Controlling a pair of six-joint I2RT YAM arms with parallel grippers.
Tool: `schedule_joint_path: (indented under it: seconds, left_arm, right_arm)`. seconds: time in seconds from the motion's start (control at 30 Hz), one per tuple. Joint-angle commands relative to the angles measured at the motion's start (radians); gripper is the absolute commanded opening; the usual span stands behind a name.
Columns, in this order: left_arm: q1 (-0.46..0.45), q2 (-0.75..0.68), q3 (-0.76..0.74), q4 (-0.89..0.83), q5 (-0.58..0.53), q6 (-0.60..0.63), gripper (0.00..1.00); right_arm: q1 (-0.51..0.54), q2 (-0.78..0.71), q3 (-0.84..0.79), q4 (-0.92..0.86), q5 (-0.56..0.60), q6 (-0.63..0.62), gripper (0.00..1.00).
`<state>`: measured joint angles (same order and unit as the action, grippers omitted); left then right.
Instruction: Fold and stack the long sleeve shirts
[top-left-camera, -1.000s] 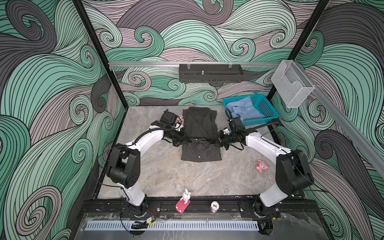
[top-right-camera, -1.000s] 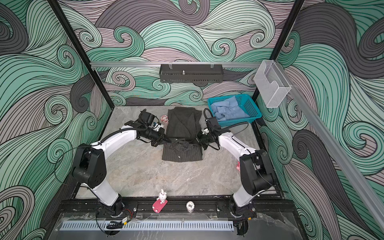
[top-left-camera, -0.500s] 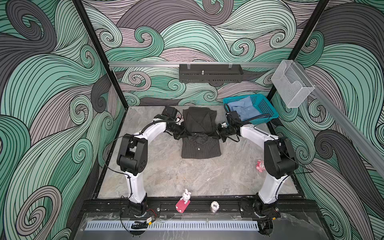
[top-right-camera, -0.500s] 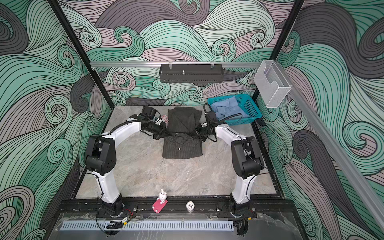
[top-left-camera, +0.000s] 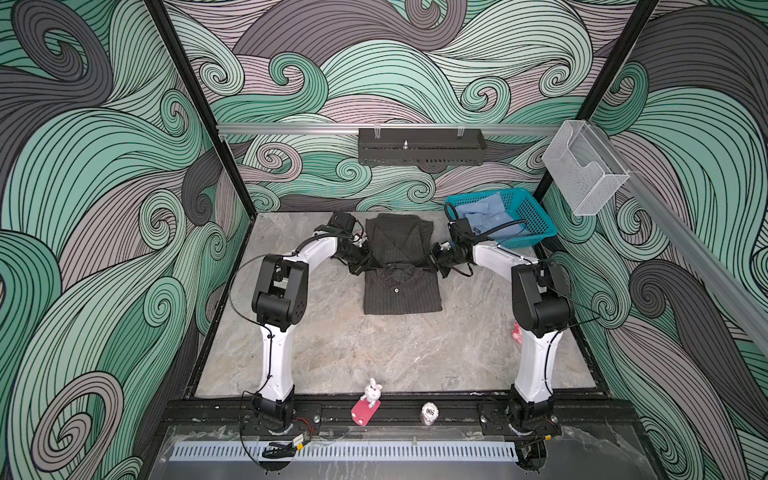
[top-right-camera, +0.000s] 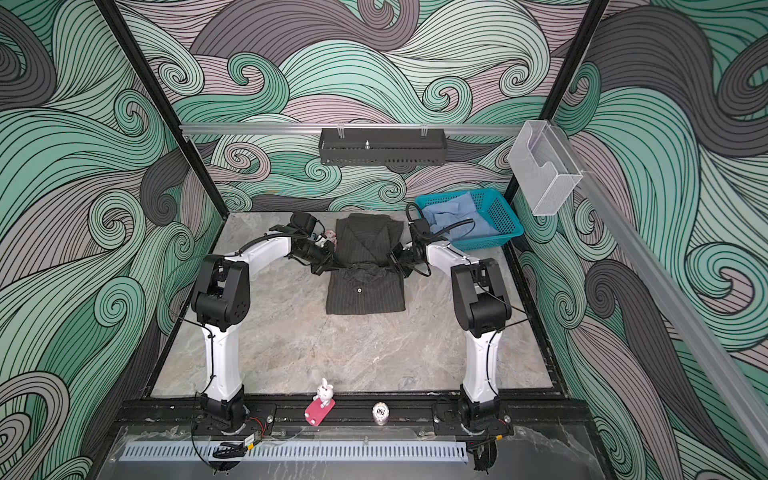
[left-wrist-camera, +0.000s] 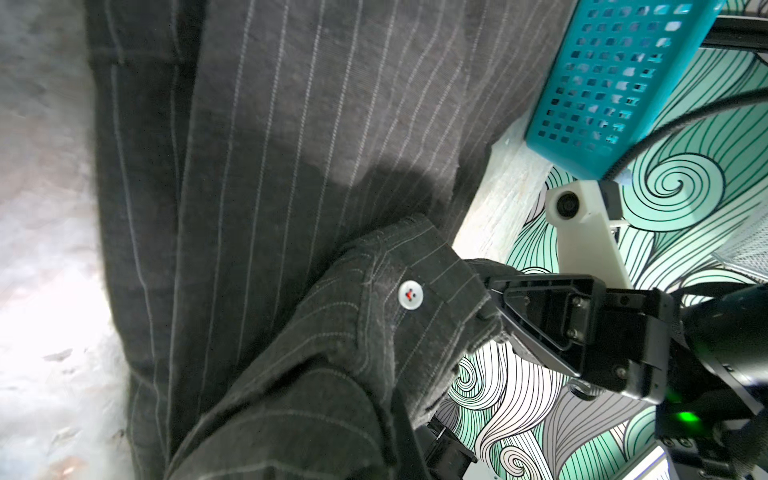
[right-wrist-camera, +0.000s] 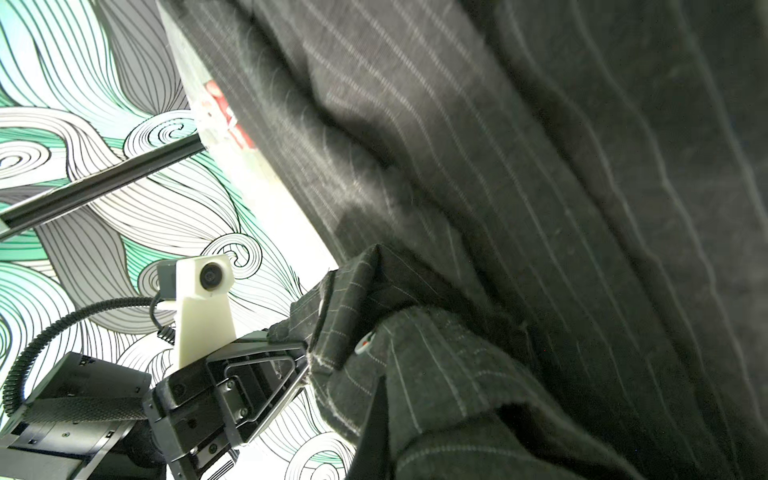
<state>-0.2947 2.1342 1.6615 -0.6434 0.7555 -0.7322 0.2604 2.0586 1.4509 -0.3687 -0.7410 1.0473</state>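
My left gripper (top-left-camera: 365, 266) is clenched on the left edge of the charcoal pinstriped shirt (top-left-camera: 401, 291), and my right gripper (top-left-camera: 433, 262) is clenched on its right edge. The shirt is partly lifted off the desk (top-left-camera: 374, 349) between them. The light blue shirt (top-left-camera: 484, 212) lies in the teal basket (top-left-camera: 538, 226), just beyond my right gripper.

both top views are bright, even and sharp, with soft shadows on the desk (top-left-camera: 374, 353) and slight bending of straight lines toward the edges. in the left wrist view the desk glares white and blurs; in the right wrist view the wall (right-wrist-camera: 83, 104) blows out and the dark shirt (right-wrist-camera: 582, 208) looks dim.
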Motion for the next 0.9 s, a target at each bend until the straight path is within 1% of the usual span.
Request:
schedule_joint_path:
  seconds: [0.0, 0.03, 0.2, 0.33, 0.4, 0.47, 0.53, 0.6, 0.67, 0.7, 0.83, 0.87]
  left_arm:
    - [0.006, 0.039, 0.050, -0.019, 0.028, 0.006, 0.00]
    - [0.006, 0.045, 0.057, -0.020, 0.028, 0.006, 0.00]
    - [0.006, 0.074, 0.088, -0.028, 0.026, 0.004, 0.00]
    - [0.009, 0.104, 0.112, -0.033, 0.018, 0.001, 0.00]
    - [0.011, 0.122, 0.125, -0.029, 0.024, -0.004, 0.07]
    - [0.013, 0.124, 0.132, -0.019, 0.020, -0.010, 0.17]
    - [0.019, 0.115, 0.135, -0.006, 0.018, -0.016, 0.24]
    - [0.027, 0.099, 0.149, -0.008, 0.012, -0.016, 0.33]
    - [0.035, 0.074, 0.166, -0.028, 0.003, -0.004, 0.39]
    - [0.041, 0.058, 0.172, -0.038, -0.001, 0.004, 0.40]
    - [0.059, -0.034, 0.180, -0.087, -0.021, 0.040, 0.54]
    - [0.059, -0.062, 0.178, -0.104, -0.030, 0.055, 0.55]
  right_arm:
    - [-0.013, 0.037, 0.020, 0.004, -0.007, -0.008, 0.03]
    - [-0.014, 0.043, 0.021, 0.033, -0.006, -0.006, 0.03]
    - [-0.021, 0.077, 0.029, 0.051, -0.002, 0.001, 0.03]
    - [-0.026, 0.102, 0.034, 0.056, 0.010, 0.000, 0.07]
    - [-0.028, 0.110, 0.035, 0.056, 0.020, -0.004, 0.10]
    - [-0.032, 0.110, 0.033, 0.058, 0.020, -0.007, 0.16]
    - [-0.033, 0.106, 0.034, 0.065, 0.015, -0.010, 0.25]
    - [-0.037, 0.097, 0.043, 0.066, 0.010, -0.021, 0.34]
    - [-0.040, 0.077, 0.053, 0.053, 0.018, -0.039, 0.44]
    - [-0.041, 0.062, 0.056, 0.042, 0.027, -0.049, 0.48]
    - [-0.045, -0.003, 0.074, -0.041, 0.071, -0.105, 0.63]
    - [-0.044, -0.020, 0.075, -0.062, 0.079, -0.120, 0.64]
